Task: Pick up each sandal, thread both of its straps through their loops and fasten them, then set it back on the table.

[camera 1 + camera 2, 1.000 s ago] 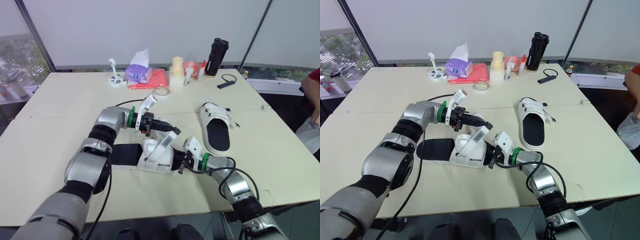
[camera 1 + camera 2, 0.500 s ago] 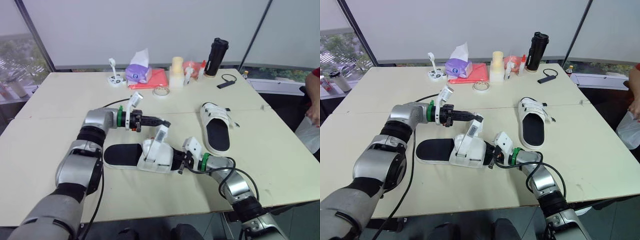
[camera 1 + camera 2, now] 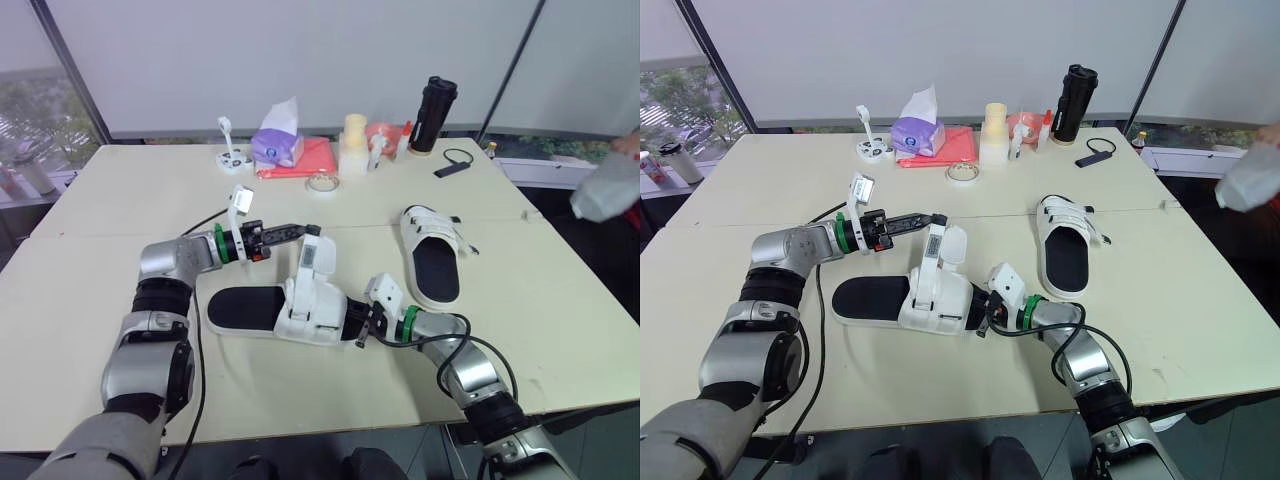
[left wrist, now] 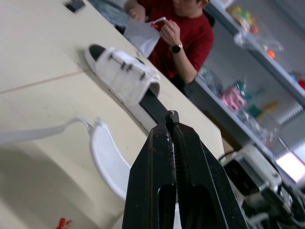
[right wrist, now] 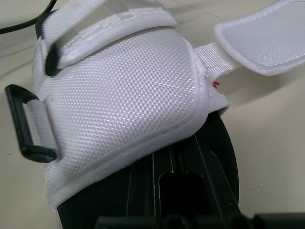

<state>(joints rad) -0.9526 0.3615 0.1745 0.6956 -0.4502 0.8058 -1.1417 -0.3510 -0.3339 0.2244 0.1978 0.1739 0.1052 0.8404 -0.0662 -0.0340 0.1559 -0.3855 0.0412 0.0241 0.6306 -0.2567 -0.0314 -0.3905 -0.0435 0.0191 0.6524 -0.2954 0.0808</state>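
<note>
From the head, the near sandal lies on the table, black insole, white upper, one strap standing upright. The left gripper holds the strap's top, and the right gripper reaches into the toe end. The far sandal, straps fastened, lies well apart. The left wrist shows its fingers pressed together on the strap's end. The right wrist shows woven white fabric, a black loop and fingers lying on the insole.
</note>
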